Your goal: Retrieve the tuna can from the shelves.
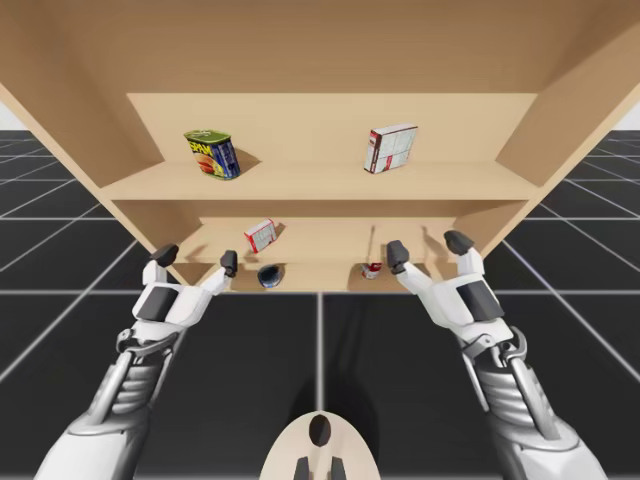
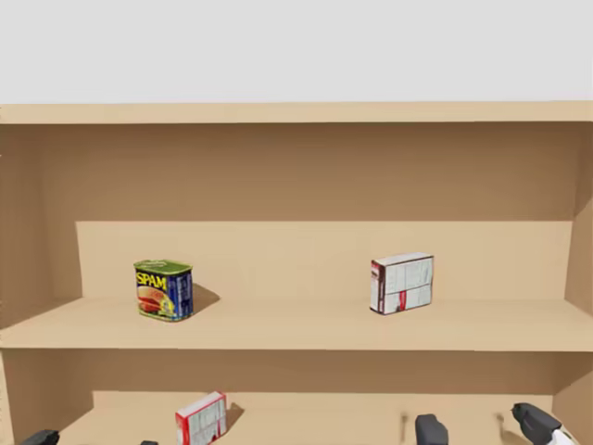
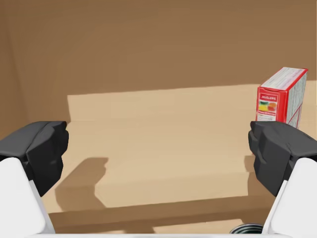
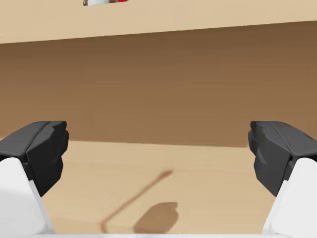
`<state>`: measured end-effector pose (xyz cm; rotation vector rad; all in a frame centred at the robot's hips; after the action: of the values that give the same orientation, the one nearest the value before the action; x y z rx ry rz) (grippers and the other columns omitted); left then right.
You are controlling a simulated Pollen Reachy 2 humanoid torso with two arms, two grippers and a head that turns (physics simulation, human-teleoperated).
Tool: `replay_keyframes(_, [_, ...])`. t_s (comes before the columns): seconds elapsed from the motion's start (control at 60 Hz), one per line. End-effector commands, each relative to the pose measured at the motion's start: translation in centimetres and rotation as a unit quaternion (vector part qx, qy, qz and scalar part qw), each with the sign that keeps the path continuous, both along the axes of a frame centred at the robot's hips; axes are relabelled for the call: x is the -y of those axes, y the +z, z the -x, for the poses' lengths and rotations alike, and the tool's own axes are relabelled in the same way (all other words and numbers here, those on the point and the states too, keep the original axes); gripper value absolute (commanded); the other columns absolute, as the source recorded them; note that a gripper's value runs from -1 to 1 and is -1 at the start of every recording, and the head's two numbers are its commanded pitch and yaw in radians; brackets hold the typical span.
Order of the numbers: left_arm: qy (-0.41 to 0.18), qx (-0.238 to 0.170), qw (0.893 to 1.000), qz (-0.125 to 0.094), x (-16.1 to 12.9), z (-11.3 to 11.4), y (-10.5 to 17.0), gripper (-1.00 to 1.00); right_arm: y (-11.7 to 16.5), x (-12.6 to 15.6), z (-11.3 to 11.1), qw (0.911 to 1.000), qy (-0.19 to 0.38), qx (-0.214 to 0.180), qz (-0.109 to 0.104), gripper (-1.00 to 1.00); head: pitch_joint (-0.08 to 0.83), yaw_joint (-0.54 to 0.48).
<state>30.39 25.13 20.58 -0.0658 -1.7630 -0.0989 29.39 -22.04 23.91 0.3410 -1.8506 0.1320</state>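
- Shelving of pale wood [image 1: 320,50] stands open at the front. A side wall slants in at each end and a back panel closes each level.
- Upper shelf [image 2: 296,324]: a blue and yellow rectangular can [image 2: 164,290] stands toward the left and a white and red upright box [image 2: 401,283] toward the right. They are well apart, with bare board between them.
- Lower shelf [image 1: 320,240]: a small red and white box [image 1: 260,235] stands left of the middle. A small red and white can [image 1: 372,270] sits at the front edge further right, just beside the right gripper's inner finger.
- Left gripper [image 1: 197,259] hangs at the lower shelf's front edge, its fingers spread wide with nothing between them. In the left wrist view the small box is ahead of it, out past one finger.
- Right gripper [image 1: 428,249] is likewise spread wide and holds nothing. It is at the front edge near the right side wall, with bare board ahead of it.
- Dark blue, low round tuna can [image 1: 269,276] lies at the very front of the unit, just beside the left gripper's inner finger and in front of the small box. Its top face is dark with a paler rim, and that rim also shows beside a finger in the left wrist view [image 3: 246,228].
- I cannot tell whether the tuna can rests on the lower shelf itself or on a board beneath it.
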Motion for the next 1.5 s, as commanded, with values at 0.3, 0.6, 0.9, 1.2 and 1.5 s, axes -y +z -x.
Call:
replay_keyframes(0.3, [-0.003,-0.002,1.0,-0.001,-0.1,-0.1,-0.2,-1.0,-0.3,-0.3,-0.1,0.9997,-0.024,0.003,-0.002,-1.0,0.192,0.02])
replay_keyframes(0.6, [-0.011,0.023,1.0,0.006,-0.2,0.2,0.1,-1.0,-0.5,-0.3,-0.3,0.9995,-0.03,0.002,0.012,-1.0,0.416,0.04])
replay_keyframes(0.9, [-0.01,0.037,0.999,0.0,-0.3,0.3,0.1,-1.0,-0.7,-0.4,-0.4,0.9994,-0.029,0.0,0.019,-1.0,0.556,0.12])
replay_keyframes(1.2, [-0.01,0.041,0.999,-0.01,0.0,0.4,0.0,-1.0,-0.8,-0.3,-0.4,0.9994,-0.028,-0.002,0.022,-1.0,0.617,0.23])
replay_keyframes(1.5, [-0.037,0.02,0.999,0.007,1.7,3.1,3.5,-1.0,-1.0,-0.5,-0.5,0.9993,-0.029,-0.007,0.021,-1.0,0.621,0.23])
